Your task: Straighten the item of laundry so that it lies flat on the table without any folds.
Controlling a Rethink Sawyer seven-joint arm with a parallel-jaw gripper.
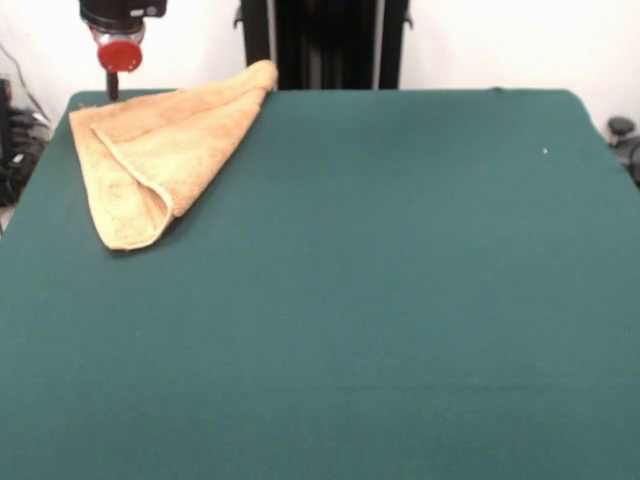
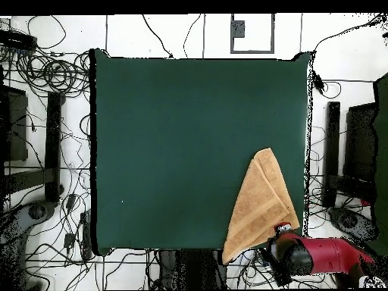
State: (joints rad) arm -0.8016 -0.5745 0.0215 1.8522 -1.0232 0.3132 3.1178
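Towel [image 1: 160, 150] and pincer [image 1: 112, 88] share one corner of the table [image 1: 400, 300], the corner on the robot's side. In the front view the pincer comes down from the picture's top edge as a dark housing with a red round part beneath it and a thin dark tip below that, ending just at the table's far border. Whether that tip is open, closed or gripping anything cannot be told from either view.

The orange-tan terry towel lies folded into a rough triangle. One of its corners sits right beside the pincer tip, so close that touching or apart cannot be settled. From there one edge runs along the table's far border away from the pincer to a rounded point near the black pedestal [image 1: 325, 45]. Another edge drops from the pincer toward the camera and ends in a rounded, doubled lobe. An upper layer is turned over the lower one, and its hemmed edge shows as a raised curving line across the cloth.

In the overhead view the red arm [image 2: 326, 256] reaches in from the lower right, and its end sits over the table's border against the towel [image 2: 258, 208]. The towel narrows away from the arm to a blunt tip farther onto the green felt [image 2: 174, 136]. Cables [image 2: 53, 76] lie on the floor round the table.
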